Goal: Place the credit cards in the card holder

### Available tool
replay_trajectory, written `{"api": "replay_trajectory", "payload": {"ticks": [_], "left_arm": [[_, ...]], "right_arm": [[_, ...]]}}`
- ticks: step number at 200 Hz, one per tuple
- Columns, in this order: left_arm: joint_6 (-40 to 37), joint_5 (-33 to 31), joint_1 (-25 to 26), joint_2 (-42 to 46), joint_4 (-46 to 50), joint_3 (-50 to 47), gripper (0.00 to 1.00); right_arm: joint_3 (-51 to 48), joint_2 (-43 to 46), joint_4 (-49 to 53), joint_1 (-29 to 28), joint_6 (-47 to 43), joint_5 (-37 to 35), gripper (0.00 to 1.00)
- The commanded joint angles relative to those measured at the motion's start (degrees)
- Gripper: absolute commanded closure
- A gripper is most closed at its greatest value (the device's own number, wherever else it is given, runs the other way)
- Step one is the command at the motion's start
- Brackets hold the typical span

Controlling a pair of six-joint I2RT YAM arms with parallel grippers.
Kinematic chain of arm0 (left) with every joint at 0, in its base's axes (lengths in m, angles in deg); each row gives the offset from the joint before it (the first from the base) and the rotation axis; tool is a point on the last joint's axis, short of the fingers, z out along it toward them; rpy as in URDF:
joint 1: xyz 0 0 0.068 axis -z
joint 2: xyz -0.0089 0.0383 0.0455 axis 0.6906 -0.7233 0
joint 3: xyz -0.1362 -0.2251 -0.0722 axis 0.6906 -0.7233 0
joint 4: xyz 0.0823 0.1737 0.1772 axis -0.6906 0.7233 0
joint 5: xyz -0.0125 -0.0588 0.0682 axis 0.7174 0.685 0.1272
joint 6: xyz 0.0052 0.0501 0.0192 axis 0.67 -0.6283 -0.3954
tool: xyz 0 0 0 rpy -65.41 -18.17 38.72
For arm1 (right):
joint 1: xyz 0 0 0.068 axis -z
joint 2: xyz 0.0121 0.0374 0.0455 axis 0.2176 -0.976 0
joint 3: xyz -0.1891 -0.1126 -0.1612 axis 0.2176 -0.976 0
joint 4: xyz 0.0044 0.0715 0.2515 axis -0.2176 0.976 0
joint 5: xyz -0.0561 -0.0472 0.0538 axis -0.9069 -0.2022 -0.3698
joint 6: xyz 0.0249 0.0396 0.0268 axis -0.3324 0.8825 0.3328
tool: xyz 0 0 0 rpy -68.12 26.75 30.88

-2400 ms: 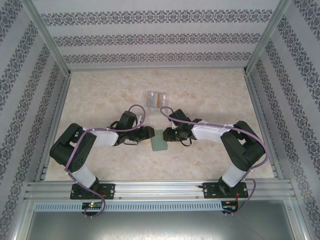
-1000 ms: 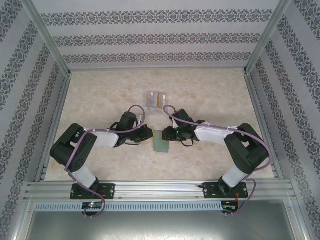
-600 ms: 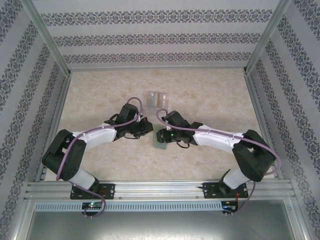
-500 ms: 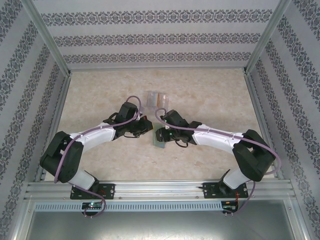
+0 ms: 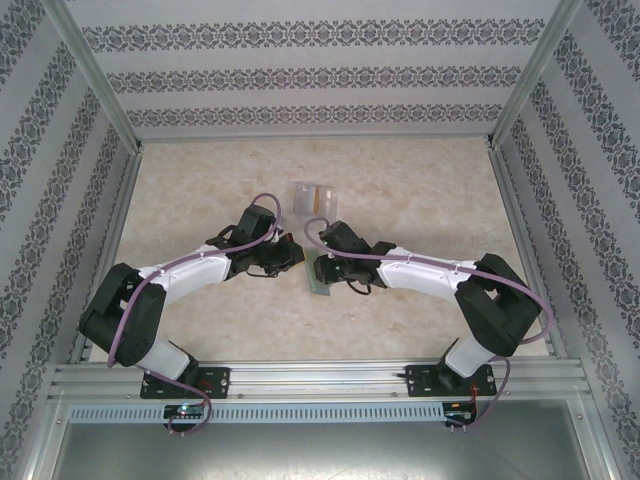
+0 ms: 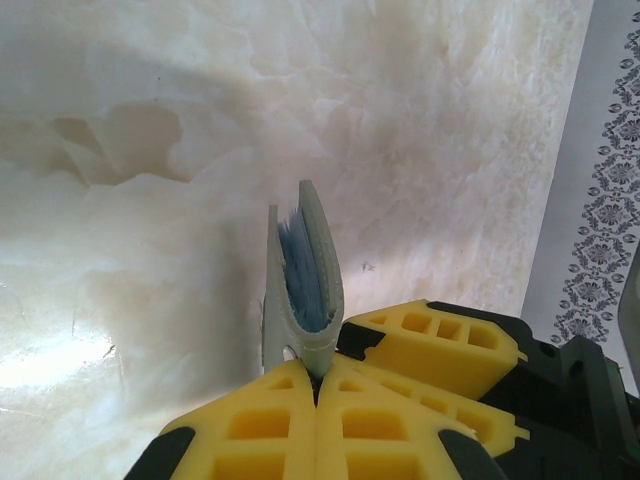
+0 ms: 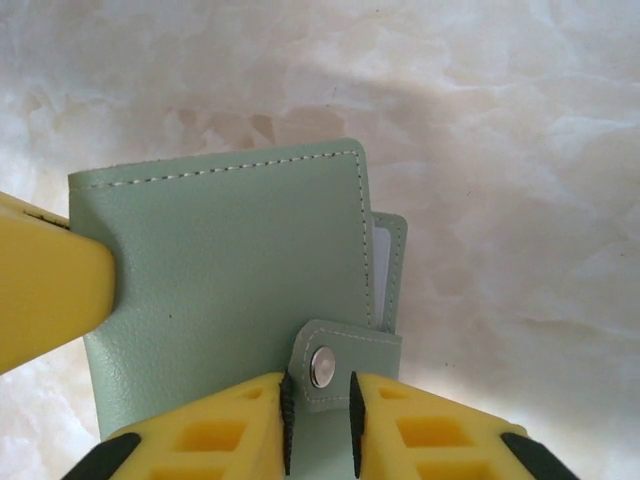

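Note:
The sage-green card holder (image 5: 318,272) is held up on edge at mid-table between both arms. My left gripper (image 6: 318,385) is shut on its spine end. The holder (image 6: 305,280) shows edge on there, slightly parted, blue inside. In the right wrist view its cover (image 7: 230,290) faces me, snapped closed. My right gripper (image 7: 318,400) straddles the stud end of the snap strap (image 7: 345,350) with a narrow gap between its jaws. The left gripper's yellow finger (image 7: 50,290) presses the cover's left side. An orange-yellow credit card (image 5: 320,196) stands in the clear stand.
The clear plastic stand (image 5: 310,195) sits just behind the two grippers, close to them. Metal frame rails (image 5: 320,378) border the table's near edge, and patterned walls close in the left, right and back.
Both arms have risen. The card holder has gone from lying flat to standing on edge. My right jaws have narrowed around the strap.

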Motion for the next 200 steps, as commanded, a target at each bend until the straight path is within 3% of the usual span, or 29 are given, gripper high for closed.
{"api": "replay_trajectory", "payload": {"ticks": [1, 38, 77, 108, 163, 200], "left_arm": [[0.36, 0.38, 0.65, 0.75, 0.48, 0.06, 1.00], [-1.29, -1.14, 0.57, -0.47, 1.17, 0.21, 1.00], [-2.29, -0.82, 0.47, -2.75, 0.91, 0.02, 1.00], [-2.85, -0.54, 0.38, -3.07, 1.87, 0.54, 1.00], [-2.97, 0.46, 0.35, -2.85, 3.67, 2.29, 1.00], [-2.49, 0.88, 0.30, -3.10, 3.01, 2.08, 1.00]], "right_arm": [[0.96, -0.96, 2.66, -0.23, -0.29, -3.50, 0.81], [0.30, -0.39, 3.00, -0.19, -0.32, -3.64, 0.90], [-0.25, -0.56, 3.48, 0.36, 0.04, -4.73, 0.92], [-1.29, 1.02, 1.56, 0.45, -1.11, -2.39, 0.75], [-0.82, 0.93, -1.07, 0.70, -2.60, 2.57, 0.66], [-0.27, -1.27, -1.14, 1.22, -2.24, 2.46, 0.66]]}}
